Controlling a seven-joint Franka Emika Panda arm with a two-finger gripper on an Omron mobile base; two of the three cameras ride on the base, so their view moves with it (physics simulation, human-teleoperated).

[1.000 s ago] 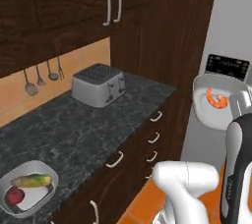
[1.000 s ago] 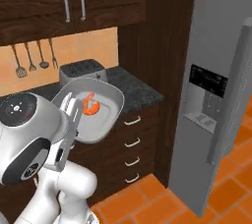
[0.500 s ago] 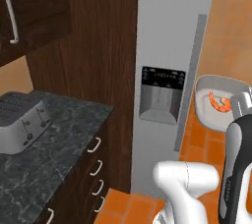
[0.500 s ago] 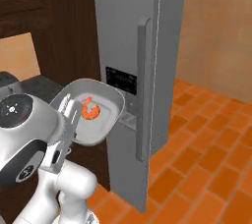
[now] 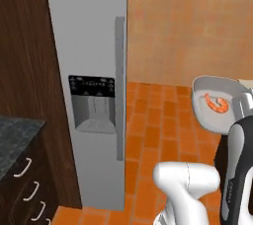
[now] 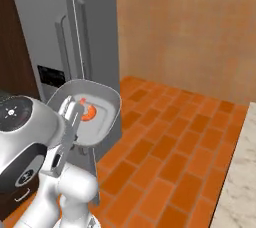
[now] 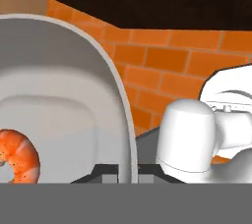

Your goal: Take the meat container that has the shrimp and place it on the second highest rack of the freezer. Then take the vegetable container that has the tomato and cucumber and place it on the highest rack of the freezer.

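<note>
Shrimp (image 6: 86,111) sits in the middle of the meat container (image 6: 107,103), which we carry at about the height of our arm's upper joints, tilted so its open side faces the cameras; in the left base view the same tub (image 5: 207,87) is at the right edge. The gripper (image 6: 70,117) grips the tub by its rim, and in the hand view that rim runs down between the finger tips, so we read the jaws as clamped on it. Just behind the tub stands the freezer (image 5: 94,41), its door open, with the long handle (image 5: 119,88) and the dark dispenser panel (image 5: 92,85) facing us.

To do this step well, we judge that the tub should be levelled before any reach, since the shrimp is loose. With the door open, both racks can be reached by going round it, and our one hand is occupied, but the door needs no opening first. We should keep the tub clear of the handle while turning.
</note>
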